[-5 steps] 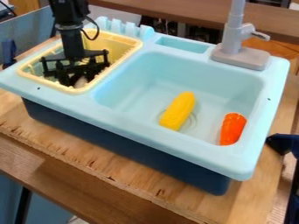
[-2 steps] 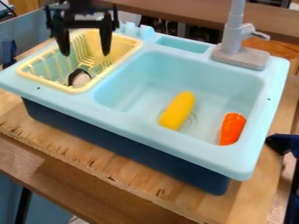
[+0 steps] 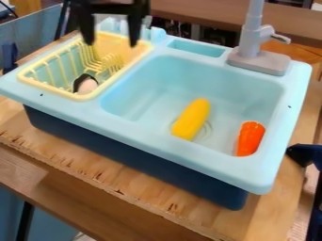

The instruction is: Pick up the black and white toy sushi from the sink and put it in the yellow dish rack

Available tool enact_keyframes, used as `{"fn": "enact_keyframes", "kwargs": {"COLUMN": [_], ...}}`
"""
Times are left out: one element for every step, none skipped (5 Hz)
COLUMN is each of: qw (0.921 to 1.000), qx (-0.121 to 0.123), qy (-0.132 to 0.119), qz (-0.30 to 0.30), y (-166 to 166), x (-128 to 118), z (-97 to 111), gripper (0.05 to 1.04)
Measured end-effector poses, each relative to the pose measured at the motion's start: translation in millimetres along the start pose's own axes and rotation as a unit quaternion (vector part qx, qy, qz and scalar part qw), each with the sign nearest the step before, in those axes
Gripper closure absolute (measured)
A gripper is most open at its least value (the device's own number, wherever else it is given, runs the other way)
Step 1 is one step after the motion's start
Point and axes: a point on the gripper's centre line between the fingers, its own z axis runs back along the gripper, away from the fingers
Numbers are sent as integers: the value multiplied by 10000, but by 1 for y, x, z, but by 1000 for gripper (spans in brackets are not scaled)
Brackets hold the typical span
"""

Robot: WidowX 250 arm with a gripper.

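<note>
The black gripper [image 3: 111, 42] hangs at the top left, over the back part of the yellow dish rack [image 3: 39, 84]. Its two fingers stand well apart with nothing between them. A small black and pale object [image 3: 86, 84] lies at the rack's front right corner, below the gripper and apart from it. In the light blue sink basin [image 3: 135, 89] rest a yellow corn-like toy [image 3: 191, 119] near the middle and an orange toy [image 3: 250, 138] toward the front right wall.
A grey faucet [image 3: 252, 42] rises from the sink's back right corner. The sink stands on a wooden board [image 3: 157, 202]. A dark blue object [image 3: 305, 155] is at the right edge, and a wooden ledge [image 3: 189, 12] runs behind the sink.
From down inside the dish rack, the gripper has risen and then shifted right. Its fingers are clear of the black and pale object, which stays in the rack. Both toys in the basin stayed put.
</note>
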Motion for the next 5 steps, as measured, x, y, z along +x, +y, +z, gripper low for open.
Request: {"fn": "enact_keyframes", "kwargs": {"qw": [9956,9858,9817,9816,9810], "qx": [-321,-396,-481,-464,-465], "qy": [150,389,391,427,425], "qz": [-867,-1585,-1802,-1804,-1834], "y": [-39,-85,-102,-102,-101], "x": [-10,-14,-11,-12,-12], "z": [-3,-23,-19,-20,-20], "gripper": [85,85,85,85,85]}}
